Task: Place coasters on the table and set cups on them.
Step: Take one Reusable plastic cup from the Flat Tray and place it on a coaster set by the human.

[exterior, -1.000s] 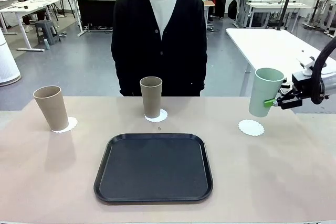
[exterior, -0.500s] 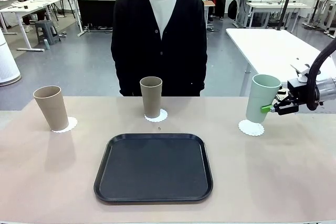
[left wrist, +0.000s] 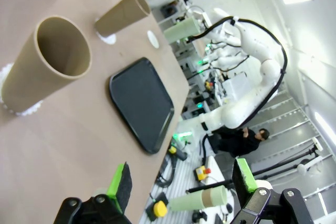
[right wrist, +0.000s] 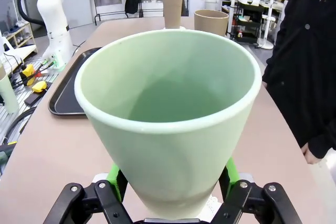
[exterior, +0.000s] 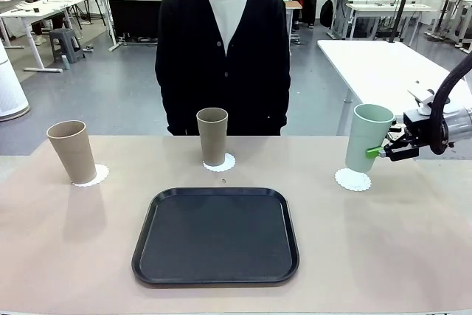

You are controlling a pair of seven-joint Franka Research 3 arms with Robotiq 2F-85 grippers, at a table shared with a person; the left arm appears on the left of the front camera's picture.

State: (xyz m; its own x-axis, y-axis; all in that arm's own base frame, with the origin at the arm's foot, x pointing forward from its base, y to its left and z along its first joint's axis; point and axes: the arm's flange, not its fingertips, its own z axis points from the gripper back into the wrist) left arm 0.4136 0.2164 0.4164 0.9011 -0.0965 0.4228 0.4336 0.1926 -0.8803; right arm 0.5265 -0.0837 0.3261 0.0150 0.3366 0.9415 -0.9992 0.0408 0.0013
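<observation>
The mint green cup point(exterior: 365, 139) is held at the worktop's point(exterior: 413, 256) far right corner, long axis almost vertical with a slight lean toward the right edge, mouth up. The right gripper point(exterior: 379, 150) is clamped on its lower wall from the right side, green pads pressing both flanks in the right wrist view point(right wrist: 169, 124). Its base is at the right coaster point(exterior: 352, 179), though whether it rests on the doily or is held a little above it cannot be told. Its inside is empty.

Along the far edge, the middle tan cup point(exterior: 212, 136) stands upright on the middle coaster point(exterior: 220, 163), mouth up. Toward the far left corner, the left tan cup point(exterior: 71, 151) tilts a little leftward on the left coaster point(exterior: 94, 175) (its hollow interior shows bare in the left wrist view point(left wrist: 44, 64)).

A black tray point(exterior: 216, 235) with nothing in it lies in the middle of the worktop, closer to the near edge. Bare surface stretches on both sides of it, and between the tray and the row of cups.

The left gripper point(left wrist: 181, 187) hangs above the left side of the worktop, fingers spread wide with nothing between them. A person point(exterior: 223, 49) stands behind the far edge, just past the middle cup.
</observation>
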